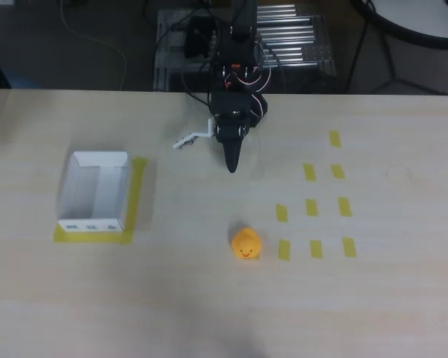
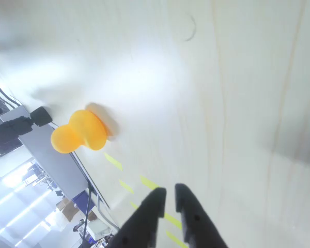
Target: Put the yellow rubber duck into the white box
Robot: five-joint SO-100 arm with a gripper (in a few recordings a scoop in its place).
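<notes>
From above, the yellow rubber duck [image 1: 246,243] sits on the table [image 1: 172,298] near the middle, just left of some yellow tape strips [image 1: 312,207], and the white box [image 1: 94,192] stands well apart on the left with nothing in it. The black gripper [image 1: 231,165] points down at the table behind the duck, not touching it. The wrist view shows the gripper [image 2: 168,196] up close: its two fingers are almost together with a thin gap, holding nothing, and the duck [image 2: 78,131] lies off to the left.

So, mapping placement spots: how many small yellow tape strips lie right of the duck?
9, right of the duck: one top at, two below, then two rows of three.
</notes>
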